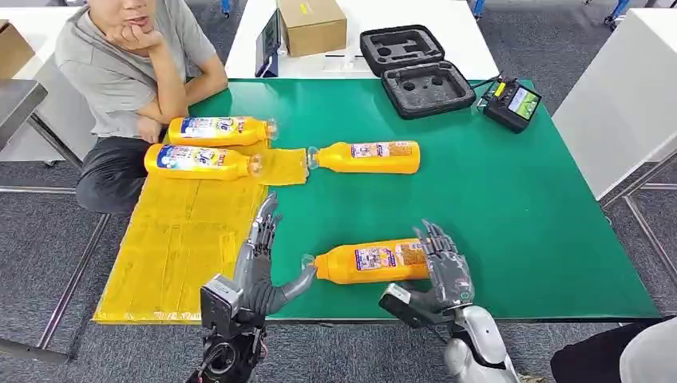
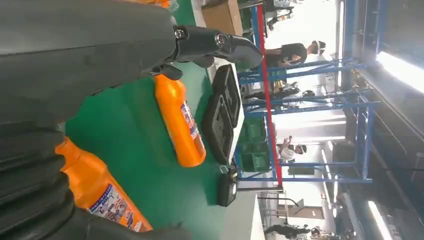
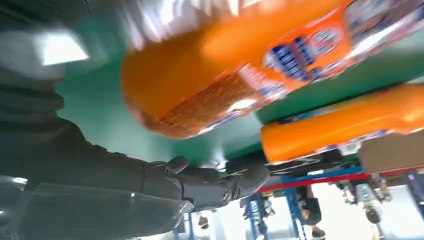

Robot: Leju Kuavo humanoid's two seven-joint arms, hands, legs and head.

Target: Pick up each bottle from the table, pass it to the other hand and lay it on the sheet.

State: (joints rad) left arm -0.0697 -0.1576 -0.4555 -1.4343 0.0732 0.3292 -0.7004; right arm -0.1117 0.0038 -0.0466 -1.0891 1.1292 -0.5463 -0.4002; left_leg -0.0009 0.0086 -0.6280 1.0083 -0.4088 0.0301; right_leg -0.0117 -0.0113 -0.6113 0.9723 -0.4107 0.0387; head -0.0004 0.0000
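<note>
While near table edge | right robot hand [image 1: 444,267] open near bottle [image 1: 369,261] | left robot hand [image 1: 262,263] spread empty

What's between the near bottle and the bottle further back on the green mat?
Bare green mat. In the head view nothing lies between the near bottle, its base near the open right hand, and the far bottle.

A seated person [image 1: 132,72] leaned at the bench's far left; an open black foam case [image 1: 415,70], a cardboard box [image 1: 312,25] and perhaps a charger [image 1: 512,104] lay far.
</note>
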